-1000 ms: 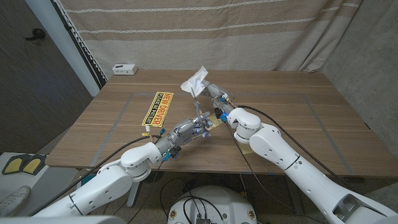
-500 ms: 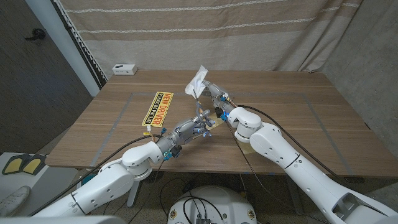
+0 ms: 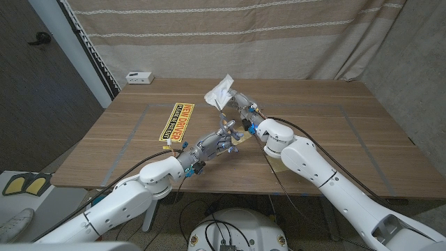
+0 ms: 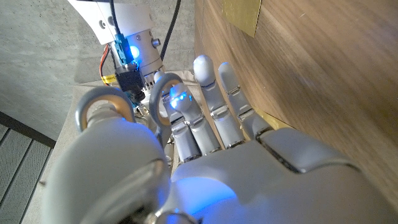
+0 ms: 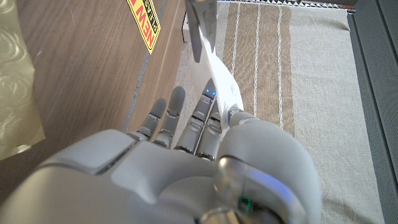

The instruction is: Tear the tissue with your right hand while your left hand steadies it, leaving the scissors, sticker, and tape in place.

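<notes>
Right hand (image 3: 237,103) is up near the middle of the head view, just above centre, and it has the tissue (image 3: 218,92): a crumpled white piece lifted off the table (image 3: 327,132) and sticking out toward the upper left of the hand. In the right wrist view the tissue (image 5: 217,74) runs as a white strip pinched between thumb and fingers (image 5: 202,118), the other fingers only loosely curled.

Left hand (image 3: 221,139) sits just below it, slightly left of centre, fingers (image 4: 208,106) stretched out close together beside the tabletop. It holds no tissue.

The yellow sticker (image 3: 175,120) lies flat at left of centre, well clear of both hands. A gold-coloured sheet (image 5: 18,81) lies on the wood beside the right hand.
</notes>
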Controlling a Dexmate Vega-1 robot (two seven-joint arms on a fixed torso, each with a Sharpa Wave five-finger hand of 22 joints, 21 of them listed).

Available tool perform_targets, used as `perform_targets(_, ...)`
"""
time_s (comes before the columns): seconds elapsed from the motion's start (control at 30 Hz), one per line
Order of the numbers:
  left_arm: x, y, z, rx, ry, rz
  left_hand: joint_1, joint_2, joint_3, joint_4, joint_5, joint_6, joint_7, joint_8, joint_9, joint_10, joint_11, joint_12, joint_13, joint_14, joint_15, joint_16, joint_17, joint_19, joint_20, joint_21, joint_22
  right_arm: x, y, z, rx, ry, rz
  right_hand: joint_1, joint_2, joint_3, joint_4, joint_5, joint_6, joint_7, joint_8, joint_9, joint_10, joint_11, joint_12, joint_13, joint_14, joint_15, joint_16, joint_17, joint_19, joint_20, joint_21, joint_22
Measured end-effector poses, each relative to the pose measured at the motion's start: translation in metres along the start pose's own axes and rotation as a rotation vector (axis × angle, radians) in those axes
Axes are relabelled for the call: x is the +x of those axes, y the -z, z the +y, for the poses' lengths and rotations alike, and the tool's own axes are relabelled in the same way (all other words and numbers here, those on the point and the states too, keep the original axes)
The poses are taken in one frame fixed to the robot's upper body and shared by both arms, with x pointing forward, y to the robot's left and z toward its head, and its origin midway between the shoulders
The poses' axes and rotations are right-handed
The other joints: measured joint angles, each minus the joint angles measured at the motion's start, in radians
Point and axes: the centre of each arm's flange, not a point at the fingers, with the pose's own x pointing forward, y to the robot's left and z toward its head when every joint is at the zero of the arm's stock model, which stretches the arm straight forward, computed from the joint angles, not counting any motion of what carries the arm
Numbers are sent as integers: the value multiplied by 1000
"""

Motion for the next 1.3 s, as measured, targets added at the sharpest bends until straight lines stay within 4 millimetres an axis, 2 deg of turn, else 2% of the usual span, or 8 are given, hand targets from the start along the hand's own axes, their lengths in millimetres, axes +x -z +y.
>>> perform_targets(0.27, 2, 0, 0, -2, 1, 3, -5, -5, -26, -4, 0, -16, 12, -30, -22, 4, 4, 0, -19, 7, -4, -3, -7, 0, 0, 4, -6, 2, -2, -1, 0, -1, -1, 0, 0, 1, -1, 4, 2, -2, 0, 0, 4, -4, 0, 0, 0, 0, 4, -7, 0, 0, 0, -4)
perform_targets(0.4, 3, 0, 0, -5, 1, 3, -5, -5, -43, -10, 7, -37, 8, -58, -37, 5, 5, -1, -22, 13, -5, -11, -20, 0, 0, 11, -6, 2, -3, -1, -2, -3, -2, 0, 0, 1, -1, 4, 2, -2, 0, 0, 4, -4, 0, 5, 0, 0, 4, -9, 0, 0, 0, -5)
perform_targets(0.53, 3, 2, 0, -18, 11, 0, 47, 6, -43, -29, 15, -45, 5, -72, -51, 5, 5, -5, -26, 18, -7, -11, -25, 0, 0, 18, -11, 2, -2, -1, -3, -3, -1, 0, 0, 1, -1, 4, 1, -1, 0, 0, 4, -3, 0, 5, 0, 0, 11, -13, 0, 0, 7, -7)
perform_targets(0.7, 3, -1, -2, -23, 26, -12, 68, 18, -54, -41, 15, -68, -8, -93, -69, 1, 1, -5, -23, 18, -7, -11, -22, 0, 0, 25, -16, 1, -3, 0, -5, -6, -3, 0, 0, 1, -1, 4, 1, -1, 0, 0, 9, 2, 0, 5, 0, 0, 12, -18, 0, 0, 7, -9)
perform_targets(0.73, 4, 5, -2, -35, 23, -9, 74, 17, -56, -43, 15, -74, -10, -96, -71, 1, 1, -5, -23, 18, -7, -11, -22, 0, 0, 25, -16, 1, -3, -1, -6, -4, -2, 0, 0, 1, -1, 4, 1, -1, 0, 0, 9, 2, 0, 5, 0, 0, 12, -18, 0, 0, 7, -9)
perform_targets(0.93, 5, 8, -4, -52, 36, -15, 89, 20, -64, -50, 15, -118, -14, -108, -84, -5, 3, -5, -23, 18, -7, -11, -17, 0, 0, 32, -20, 0, -4, 1, -8, -4, -3, 0, 0, 1, -1, 4, 1, -1, 0, 0, 9, 2, -6, 5, 0, 0, 19, -23, 0, 0, 7, -14)
perform_targets(1.1, 5, 11, -5, -69, 42, -22, 95, 27, -78, -48, 15, -152, -31, -109, -97, -5, 3, -12, -27, 18, -7, -11, -17, 0, 0, 40, -20, -1, -4, 2, -10, -4, -4, 0, 0, 0, -2, 4, 7, 4, 0, 0, 9, 2, -6, 10, 0, 0, 19, -27, 0, 0, 7, -16)
perform_targets(1.3, 6, 14, -9, -105, 61, -44, 114, 37, -78, -48, 20, -166, -34, -109, -103, -17, 1, -17, -39, 18, -7, -11, -17, -9, -2, 43, -25, -3, -4, 4, -13, -6, -3, 0, 0, 0, -2, 4, 7, 4, 0, 0, 9, 2, -6, 10, 0, 0, 27, -31, 0, 0, 16, -19)
